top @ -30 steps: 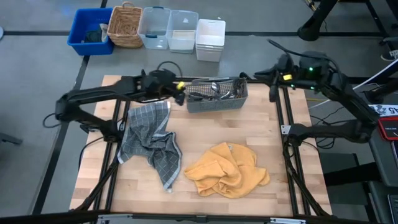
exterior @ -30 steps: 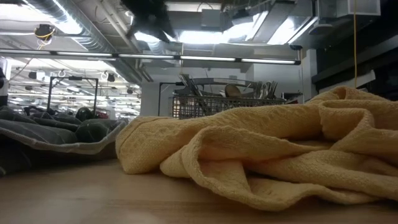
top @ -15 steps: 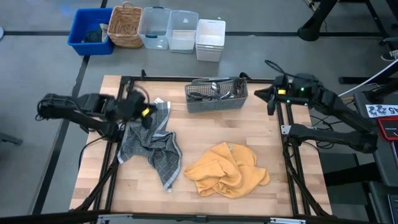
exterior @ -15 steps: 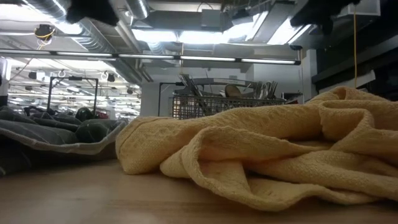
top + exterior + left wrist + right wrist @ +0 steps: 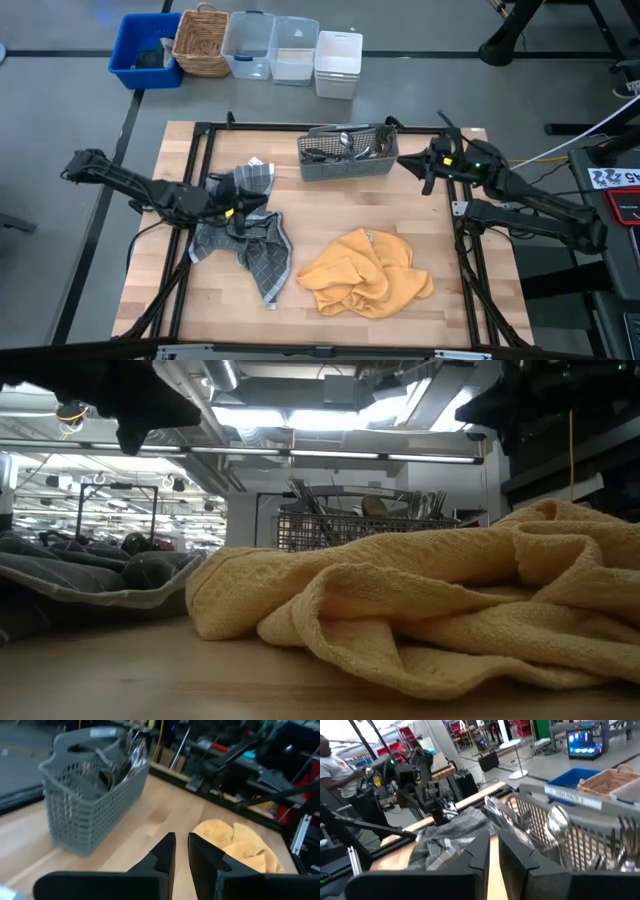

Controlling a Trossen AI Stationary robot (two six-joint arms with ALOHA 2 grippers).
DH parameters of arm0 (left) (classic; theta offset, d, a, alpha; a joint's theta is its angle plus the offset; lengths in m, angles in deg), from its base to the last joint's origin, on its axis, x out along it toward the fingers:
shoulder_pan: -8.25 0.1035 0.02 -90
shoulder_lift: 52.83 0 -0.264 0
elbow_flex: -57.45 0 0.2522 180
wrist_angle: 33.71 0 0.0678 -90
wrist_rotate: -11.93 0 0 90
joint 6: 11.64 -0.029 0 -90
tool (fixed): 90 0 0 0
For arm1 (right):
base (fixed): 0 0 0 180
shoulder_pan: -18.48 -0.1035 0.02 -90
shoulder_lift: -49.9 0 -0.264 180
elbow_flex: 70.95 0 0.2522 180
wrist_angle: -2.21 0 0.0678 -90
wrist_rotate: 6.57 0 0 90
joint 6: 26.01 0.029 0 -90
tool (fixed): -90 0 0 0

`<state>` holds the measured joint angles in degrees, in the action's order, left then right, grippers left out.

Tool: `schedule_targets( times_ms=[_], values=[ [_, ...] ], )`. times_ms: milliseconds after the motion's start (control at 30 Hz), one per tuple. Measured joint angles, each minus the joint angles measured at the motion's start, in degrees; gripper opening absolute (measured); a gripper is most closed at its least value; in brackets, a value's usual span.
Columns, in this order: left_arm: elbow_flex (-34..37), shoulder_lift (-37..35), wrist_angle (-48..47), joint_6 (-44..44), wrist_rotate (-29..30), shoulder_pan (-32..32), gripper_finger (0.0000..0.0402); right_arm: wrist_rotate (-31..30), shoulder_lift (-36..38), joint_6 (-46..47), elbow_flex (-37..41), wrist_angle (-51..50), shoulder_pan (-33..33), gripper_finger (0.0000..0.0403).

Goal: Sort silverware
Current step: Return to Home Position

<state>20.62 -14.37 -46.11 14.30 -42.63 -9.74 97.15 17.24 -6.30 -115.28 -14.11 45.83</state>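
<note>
The silverware (image 5: 345,145) stands bunched in a grey mesh caddy (image 5: 348,168) at the table's far middle, handles and heads sticking up over its rim (image 5: 120,760). My left gripper (image 5: 243,207) hovers over the far part of a grey checked cloth (image 5: 245,245), left of the caddy. It points right, past the caddy's near side, and its fingers (image 5: 181,851) are nearly together with nothing between them. My right gripper (image 5: 408,163) hangs just right of the caddy's right end, pointing at it. Its fingers (image 5: 494,847) are close together and hold nothing.
A crumpled yellow cloth (image 5: 365,272) lies near the table's front middle. Beyond the far edge stand a blue bin (image 5: 145,50), a wicker basket (image 5: 202,40), clear tubs (image 5: 270,45) and a white container (image 5: 338,62). A person (image 5: 332,765) stands beyond the table's left side.
My left gripper has drawn back from the caddy's left end toward the table's left and near side, sinking until it hangs over the grey cloth. My right gripper has come down and swung toward the caddy's right end. The caddy, silverware and cloths have stayed put.
</note>
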Motion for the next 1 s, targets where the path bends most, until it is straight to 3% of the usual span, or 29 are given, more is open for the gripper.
schedule_targets(
  times_ms=[333, 700, 1000],
  values=[
    [9.45, -11.86, 5.22, -4.6, 0.92, -0.05, 0.0026, 0.94, 1.38, -0.36, 6.72, -0.32, 0.0, 0.0042],
    [15.97, -28.19, 5.18, -20.23, 0.94, -0.03, 0.0019, 0.95, 3.34, 2.87, 13.25, 0.64, 0.0, 0.0042],
    [22.21, -36.34, 4.75, -24.73, 0.79, -0.03, 0.0002, 4.35, 3.32, 3.02, 20.25, 15.67, 0.0, 0.0042]
  ],
)
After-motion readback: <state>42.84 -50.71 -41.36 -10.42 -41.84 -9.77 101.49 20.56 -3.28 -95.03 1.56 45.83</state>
